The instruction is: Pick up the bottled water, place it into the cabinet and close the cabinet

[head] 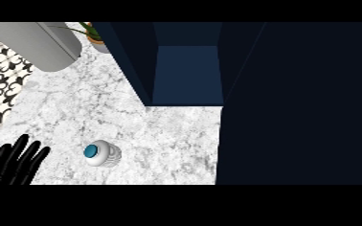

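Observation:
The bottled water [100, 153] stands upright on the marble counter [170, 139], seen from above as a clear round body with a teal cap. The dark blue cabinet [187, 72] is open at the back centre, its inside showing, and its door [290, 105] swings out towards me along the right side. My left hand [21, 162] rests open at the lower left edge, fingers up, a short way left of the bottle and not touching it. My right hand does not show.
A grey rounded appliance [46, 43] lies at the back left. A potted plant [96, 37] stands beside the cabinet's left wall. A patterned floor [10, 76] shows past the counter's left edge.

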Tool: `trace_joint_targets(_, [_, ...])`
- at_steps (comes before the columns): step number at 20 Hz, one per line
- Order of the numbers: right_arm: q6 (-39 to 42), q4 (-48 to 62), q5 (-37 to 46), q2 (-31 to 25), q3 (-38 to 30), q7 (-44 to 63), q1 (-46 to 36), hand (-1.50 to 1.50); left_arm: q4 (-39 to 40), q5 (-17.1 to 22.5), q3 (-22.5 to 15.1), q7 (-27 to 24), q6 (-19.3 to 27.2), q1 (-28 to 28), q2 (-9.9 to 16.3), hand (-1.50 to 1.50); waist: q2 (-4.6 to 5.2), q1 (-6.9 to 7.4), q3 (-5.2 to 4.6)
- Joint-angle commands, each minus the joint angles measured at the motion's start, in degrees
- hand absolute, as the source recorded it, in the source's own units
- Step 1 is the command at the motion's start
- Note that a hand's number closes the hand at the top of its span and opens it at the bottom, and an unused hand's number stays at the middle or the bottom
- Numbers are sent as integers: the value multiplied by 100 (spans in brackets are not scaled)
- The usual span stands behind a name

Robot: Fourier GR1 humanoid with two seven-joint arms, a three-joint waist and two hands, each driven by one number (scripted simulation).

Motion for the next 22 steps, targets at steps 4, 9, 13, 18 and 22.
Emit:
trace_joint_targets(4, [-28,-615,94,79,262,33,504,-150,550,-97,478,-651,-298,179,-184,-150,2,2,-2])
trace_joint_targets(9, [197,-728,18,-92,197,-466,1118,-150,1652,-1213,182,-1135,81,-464,-553,-150,4,-68,-1])
trace_joint_targets(13, [192,-579,503,12,619,-731,1229,-150,2633,-1213,588,-1493,-50,-968,-290,-150,10,-70,-5])
trace_joint_targets(18, [270,-956,132,-231,412,-656,1578,-150,3726,-1304,702,-1992,-145,-1289,-293,-150,12,-83,-5])
trace_joint_targets(22, [389,-957,361,-237,679,-1192,2137,-150,4617,-2016,525,-2701,159,-1640,-475,-150,1,-152,-7])
